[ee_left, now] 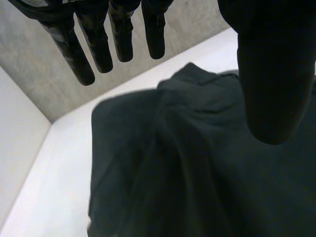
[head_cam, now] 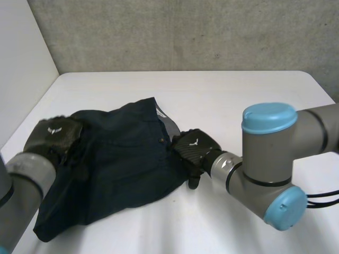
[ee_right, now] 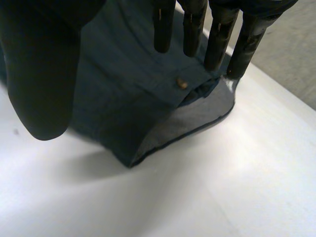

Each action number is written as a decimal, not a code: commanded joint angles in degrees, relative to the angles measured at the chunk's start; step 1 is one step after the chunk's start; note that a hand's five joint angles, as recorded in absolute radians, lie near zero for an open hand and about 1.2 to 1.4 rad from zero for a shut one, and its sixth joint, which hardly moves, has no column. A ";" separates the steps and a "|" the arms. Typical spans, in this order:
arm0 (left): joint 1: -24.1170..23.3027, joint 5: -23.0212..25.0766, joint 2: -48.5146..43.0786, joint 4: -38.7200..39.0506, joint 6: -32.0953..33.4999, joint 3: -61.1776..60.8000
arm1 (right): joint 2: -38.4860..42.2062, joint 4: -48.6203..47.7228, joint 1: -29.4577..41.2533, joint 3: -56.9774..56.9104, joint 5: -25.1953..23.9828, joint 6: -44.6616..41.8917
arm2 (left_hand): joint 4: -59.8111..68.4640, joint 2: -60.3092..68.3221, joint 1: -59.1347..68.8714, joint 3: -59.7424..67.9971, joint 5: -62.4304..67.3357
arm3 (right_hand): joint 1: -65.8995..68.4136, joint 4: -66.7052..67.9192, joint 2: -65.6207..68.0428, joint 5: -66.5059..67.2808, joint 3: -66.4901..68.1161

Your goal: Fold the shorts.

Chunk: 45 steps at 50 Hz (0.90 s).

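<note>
- Nearest the head camera, the right arm [head_cam: 267, 159] is reaching in from the right side, and its grey joint with light-blue caps is hanging over the near right part of the white table [head_cam: 238, 95].
- Dark navy shorts [head_cam: 116, 159] are lying mostly flat on the left half of the table, rumpled, with the waistband facing the right side and the far edge.
- Along the waistband edge the cloth is turning up, so that a grey lining [ee_right: 197, 116] and a small brass-coloured button [ee_right: 182, 83] are showing.
- At that waistband edge the right hand [head_cam: 193, 151] is resting, its fingers [ee_right: 217, 39] stretching straight out with their tips by the button and the thumb standing well apart from them; it is clasping nothing. Whether the tips are touching the cloth I cannot tell.
- Over the shorts' left edge the left hand [head_cam: 53, 136] is hanging, its fingers [ee_left: 98, 44] reaching out straight and the thumb spreading wide, with no cloth between them.
- Behind that hand the left arm [head_cam: 21, 185] is coming in from the near left corner.
- One leg-end corner of the shorts is lying near the table's near left edge, beside the left arm.
- Bare table is stretching from the shorts to the far edge, and more of it is running from the waistband to the right edge.
- A white panel [head_cam: 21, 63] is standing along the table's left edge, close to the shorts.
- A grey concrete wall [head_cam: 185, 32] is rising behind the far edge.
</note>
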 commanded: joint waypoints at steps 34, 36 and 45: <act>8.43 0.74 8.86 0.63 3.39 -21.21 | 11.16 -2.96 1.08 -11.06 -2.24 3.44 | 2.77 2.86 2.16 2.57 3.41 | 61.37 58.33 58.30 58.37 58.36; 8.52 0.74 8.60 2.03 3.83 -21.65 | 11.78 -2.96 1.08 -12.37 -3.29 4.93 | 4.27 4.36 3.66 4.08 4.91 | 66.39 63.35 63.32 63.40 63.38; 8.52 0.74 4.65 5.46 5.41 -22.18 | 11.43 -2.43 0.99 -14.23 -2.24 11.70 | 5.46 5.55 4.85 5.26 6.10 | 66.39 63.35 63.32 63.40 63.38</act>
